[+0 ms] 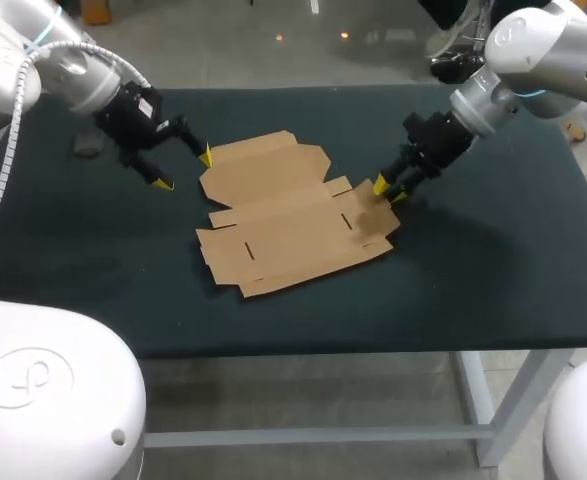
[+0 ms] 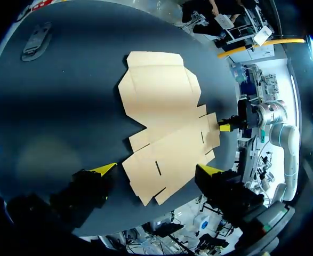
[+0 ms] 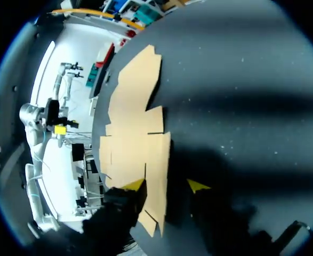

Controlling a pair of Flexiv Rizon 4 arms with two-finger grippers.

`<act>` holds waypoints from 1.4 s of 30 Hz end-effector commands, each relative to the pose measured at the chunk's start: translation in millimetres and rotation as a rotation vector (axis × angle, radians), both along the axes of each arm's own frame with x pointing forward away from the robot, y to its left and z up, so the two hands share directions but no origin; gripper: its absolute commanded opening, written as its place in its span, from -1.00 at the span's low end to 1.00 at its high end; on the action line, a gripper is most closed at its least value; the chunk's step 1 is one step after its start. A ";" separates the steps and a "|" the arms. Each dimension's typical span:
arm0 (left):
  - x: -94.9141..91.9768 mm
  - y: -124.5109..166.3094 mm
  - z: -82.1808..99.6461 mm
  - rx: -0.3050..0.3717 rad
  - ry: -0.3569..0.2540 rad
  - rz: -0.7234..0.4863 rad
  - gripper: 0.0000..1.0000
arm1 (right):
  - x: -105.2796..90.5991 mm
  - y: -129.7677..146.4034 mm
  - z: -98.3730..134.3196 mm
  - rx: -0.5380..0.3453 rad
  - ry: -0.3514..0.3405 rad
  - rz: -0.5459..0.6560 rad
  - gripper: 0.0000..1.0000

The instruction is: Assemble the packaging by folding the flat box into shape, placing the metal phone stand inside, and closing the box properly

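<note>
My dark cloth-covered counter [image 1: 93, 290] carries the flat brown cardboard box blank [image 1: 288, 225] at its middle. I judge it light, thin and easily creased, best taken by an edge flap. My right claw [image 1: 389, 191] angles down, closing, astride the right flap. My left claw [image 1: 183, 169], released, hovers beside the far-left corner.

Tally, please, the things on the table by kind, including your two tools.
flat cardboard box: 1
metal phone stand: 1
tools: 2 (left tool, right tool)
Total: 4
</note>
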State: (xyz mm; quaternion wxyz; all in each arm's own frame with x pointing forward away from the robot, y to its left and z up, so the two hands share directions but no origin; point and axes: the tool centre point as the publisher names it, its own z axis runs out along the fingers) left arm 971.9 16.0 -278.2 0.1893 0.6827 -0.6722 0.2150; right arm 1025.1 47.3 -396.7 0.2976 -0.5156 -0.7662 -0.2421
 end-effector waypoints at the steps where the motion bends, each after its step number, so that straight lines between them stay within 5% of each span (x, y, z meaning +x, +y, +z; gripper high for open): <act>1: 1.0 -1.8 1.9 0.013 0.002 0.006 1.00 | 16.0 4.8 -6.0 -0.078 0.227 0.267 -0.01; 18: 4.1 -2.2 1.3 0.017 0.014 0.030 1.00 | 14.4 22.9 -15.3 -0.094 0.307 0.404 -0.22; 20: 4.3 -2.2 0.9 0.016 0.022 0.032 1.00 | 13.8 24.6 -15.8 -0.090 0.311 0.416 -0.37; 22: 4.4 -2.2 0.7 0.015 0.025 0.035 1.00 | 13.3 24.7 -16.6 -0.079 0.315 0.419 -1.00; 42: -5.6 0.6 3.9 0.011 0.008 0.024 1.00 | -15.1 17.4 -6.4 0.046 0.190 0.180 -1.00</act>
